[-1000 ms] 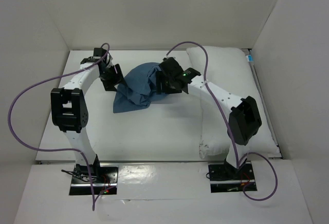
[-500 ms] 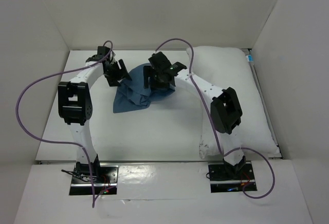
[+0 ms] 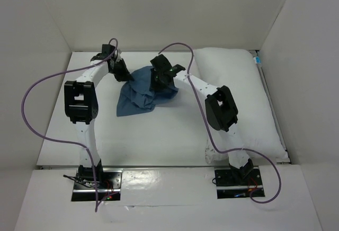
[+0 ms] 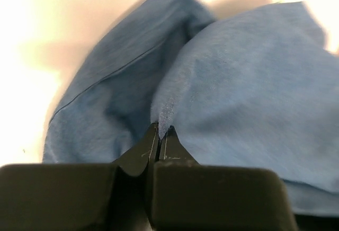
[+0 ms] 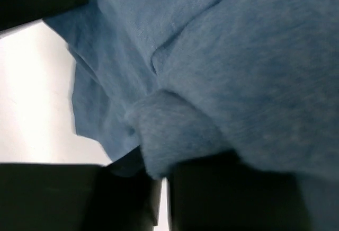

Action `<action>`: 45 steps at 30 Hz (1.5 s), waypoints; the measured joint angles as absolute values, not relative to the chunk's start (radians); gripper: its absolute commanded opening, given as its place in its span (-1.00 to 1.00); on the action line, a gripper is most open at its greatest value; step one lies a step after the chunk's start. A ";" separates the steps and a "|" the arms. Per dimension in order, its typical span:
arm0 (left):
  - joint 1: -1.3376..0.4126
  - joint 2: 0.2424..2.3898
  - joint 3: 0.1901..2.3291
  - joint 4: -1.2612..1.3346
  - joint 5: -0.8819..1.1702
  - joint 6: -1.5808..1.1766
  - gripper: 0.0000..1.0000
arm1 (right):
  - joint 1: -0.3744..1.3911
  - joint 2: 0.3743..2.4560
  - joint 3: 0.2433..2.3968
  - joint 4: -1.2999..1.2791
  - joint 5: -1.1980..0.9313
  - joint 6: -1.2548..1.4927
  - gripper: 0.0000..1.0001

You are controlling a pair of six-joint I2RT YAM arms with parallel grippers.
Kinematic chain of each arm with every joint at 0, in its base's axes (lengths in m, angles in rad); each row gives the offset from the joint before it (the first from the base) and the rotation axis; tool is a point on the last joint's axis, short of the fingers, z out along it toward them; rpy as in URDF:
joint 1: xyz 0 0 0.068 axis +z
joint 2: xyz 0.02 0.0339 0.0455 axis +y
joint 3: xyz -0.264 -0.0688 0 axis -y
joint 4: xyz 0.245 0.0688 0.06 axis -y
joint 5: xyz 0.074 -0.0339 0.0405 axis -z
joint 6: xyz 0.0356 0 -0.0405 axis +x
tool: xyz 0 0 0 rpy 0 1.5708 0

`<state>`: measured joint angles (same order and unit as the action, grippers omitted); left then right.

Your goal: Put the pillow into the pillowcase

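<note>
White table, boxed by white walls on the left, far and right sides. Only the near side, where the arm bases sit, is open.

Left gripper: jaws pressed together on a thin peak of the pillowcase at its far-left edge. The wrist view shows the blue cloth nipped at the fingertips.

Pillowcase: lies crumpled at the far centre of the table, between the two grippers. Its mouth cannot be identified. Expect light, limp cloth that sags wherever it is unsupported and slips from a shallow pinch. Take hold at the hem of the mouth, one layer per gripper, so that parting the grippers spreads the opening. A pinch through both layers would hold the mouth closed, and how many layers each pinch takes cannot be told.

Right gripper: on the far-right part of the pillowcase, jaws drawn in on a rolled bunch of cloth that fills the gap between them.

Pillow: lies along the right side of the table, far edge to near edge, close to the right wall. Expect a light, bulky, compressible body. Feed it by a short end or corner.

Clearance: open table lies near and left of the pillowcase. The far wall is close behind both grippers, and the pillow leaves little room on the right.
</note>
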<state>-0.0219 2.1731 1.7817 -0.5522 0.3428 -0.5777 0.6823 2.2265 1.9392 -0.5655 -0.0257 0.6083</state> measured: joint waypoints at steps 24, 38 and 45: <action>0.315 1.586 2.313 -0.301 0.741 -0.921 -1.00 | 0.523 1.990 2.248 0.313 -0.648 0.768 -1.00; 0.286 1.578 1.814 -0.374 0.896 -0.854 -1.00 | 0.475 1.835 1.688 0.223 -0.620 0.750 -1.00; 0.138 1.724 1.885 -0.425 0.859 -0.767 -1.00 | 0.387 1.830 1.668 0.084 -0.518 0.770 -1.00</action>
